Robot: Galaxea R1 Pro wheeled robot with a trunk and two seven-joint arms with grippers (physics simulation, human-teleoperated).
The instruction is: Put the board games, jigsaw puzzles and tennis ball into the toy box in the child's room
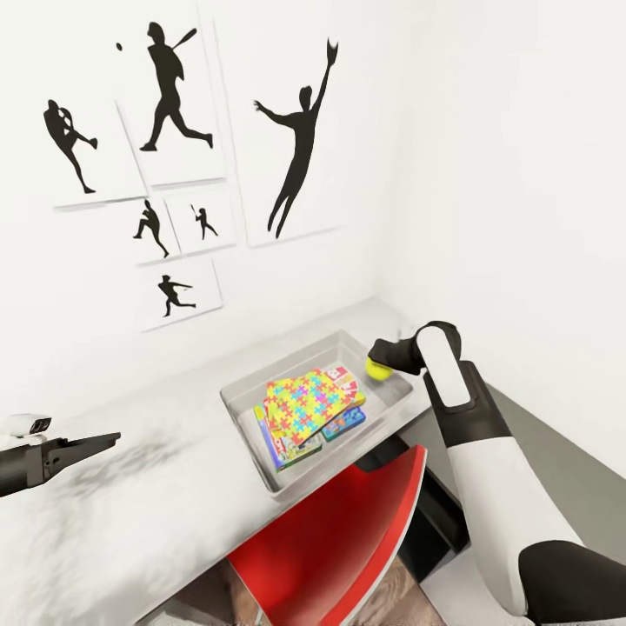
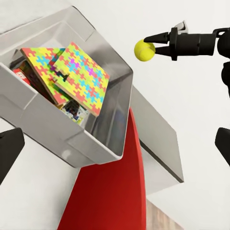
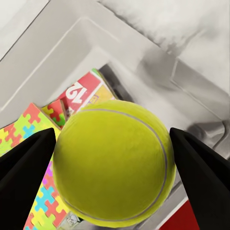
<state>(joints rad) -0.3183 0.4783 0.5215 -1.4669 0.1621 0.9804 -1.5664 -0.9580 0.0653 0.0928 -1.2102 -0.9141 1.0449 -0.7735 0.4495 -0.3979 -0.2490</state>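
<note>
The tennis ball [image 1: 379,370] hangs just above the right end of the toy box [image 1: 246,393], with my right gripper [image 1: 376,360] shut on it. In the right wrist view the tennis ball [image 3: 112,163] sits between both fingers [image 3: 24,167], with the toy box floor [image 3: 143,91] beneath. Two jigsaw puzzles [image 1: 309,402] lie on top of the board games [image 1: 344,424] inside the box. My left gripper [image 1: 109,441] hovers open over the table [image 1: 130,513] to the left. Its wrist view shows the toy box [image 2: 96,139], the jigsaw puzzles [image 2: 81,76] and the tennis ball [image 2: 143,50].
A red chair [image 1: 339,539] stands pushed up to the table's front edge, just below the toy box. White walls with black baseball-player prints [image 1: 300,148] close in the back and right. A lower dark desk section [image 1: 435,513] lies under my right arm.
</note>
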